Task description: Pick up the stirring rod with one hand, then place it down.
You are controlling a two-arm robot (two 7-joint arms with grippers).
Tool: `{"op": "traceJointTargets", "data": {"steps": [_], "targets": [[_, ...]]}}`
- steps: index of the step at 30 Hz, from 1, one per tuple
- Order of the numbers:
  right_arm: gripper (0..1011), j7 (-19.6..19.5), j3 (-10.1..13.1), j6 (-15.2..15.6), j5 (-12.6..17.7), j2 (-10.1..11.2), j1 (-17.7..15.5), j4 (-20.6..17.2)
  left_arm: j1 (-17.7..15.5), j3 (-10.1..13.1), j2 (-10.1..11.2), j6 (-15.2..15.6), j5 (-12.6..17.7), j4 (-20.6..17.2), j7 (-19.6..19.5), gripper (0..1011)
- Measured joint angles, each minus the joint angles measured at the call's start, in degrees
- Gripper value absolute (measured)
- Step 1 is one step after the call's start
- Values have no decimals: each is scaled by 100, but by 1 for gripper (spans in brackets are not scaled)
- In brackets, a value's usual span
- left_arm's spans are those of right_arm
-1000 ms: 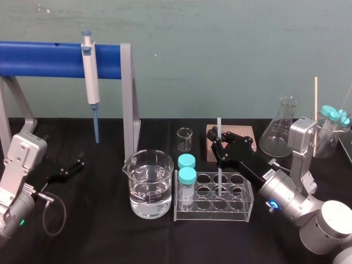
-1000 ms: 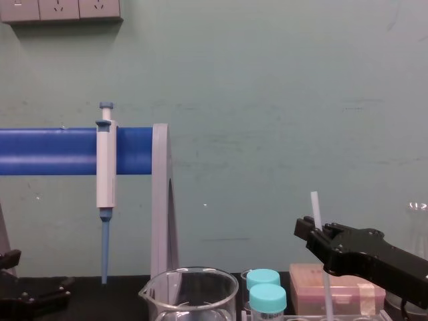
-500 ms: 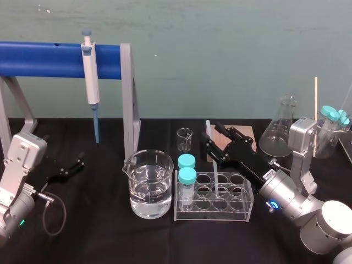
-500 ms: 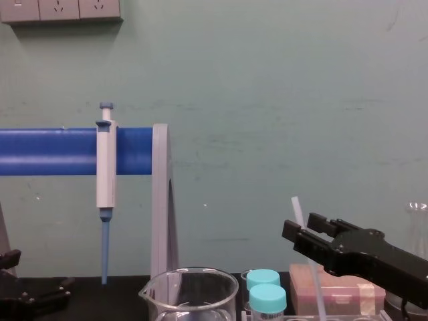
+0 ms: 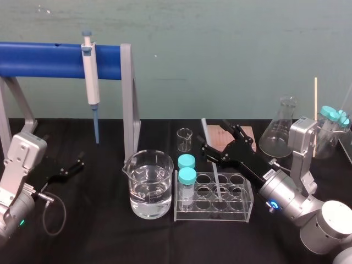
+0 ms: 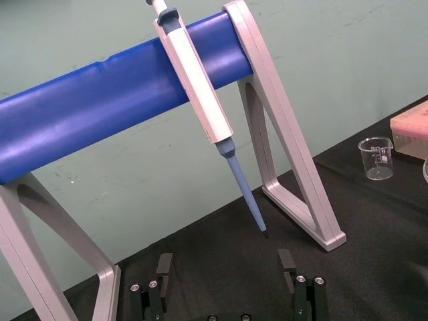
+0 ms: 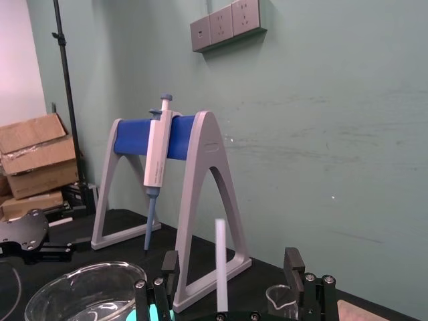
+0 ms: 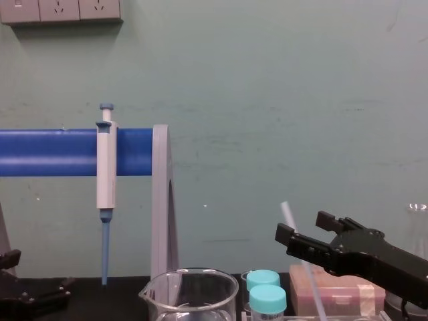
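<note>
My right tool (image 5: 214,136) has just spread, so the stirring rod (image 5: 215,175) now leans free in the rack (image 5: 236,211), effectively placed; my left tool (image 5: 74,166) idles, spread.

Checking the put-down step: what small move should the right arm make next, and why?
Probably draw the right gripper straight back, slowly. Its jaws stand open on either side of the rod, which stands tilted in the rack close to one jaw; a sideways move could knock it. The left gripper sits parked.
</note>
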Motion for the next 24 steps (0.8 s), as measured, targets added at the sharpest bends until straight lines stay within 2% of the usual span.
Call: {"op": "traceJointTargets", "data": {"steps": [10,16,19,24], "targets": [[1004,0,1,1,3,0,-1,-2,0,0,0,0,0,0,0,1000],[1004,-85,87,57,37,45,-100,-272,0,0,0,0,0,0,0,1000],[1004,-366,234,98,13,71,-208,-533,0,0,0,0,0,0,0,1000],[1004,-1199,578,308,-215,80,-480,-990,0,0,0,0,0,0,0,1000]]}}
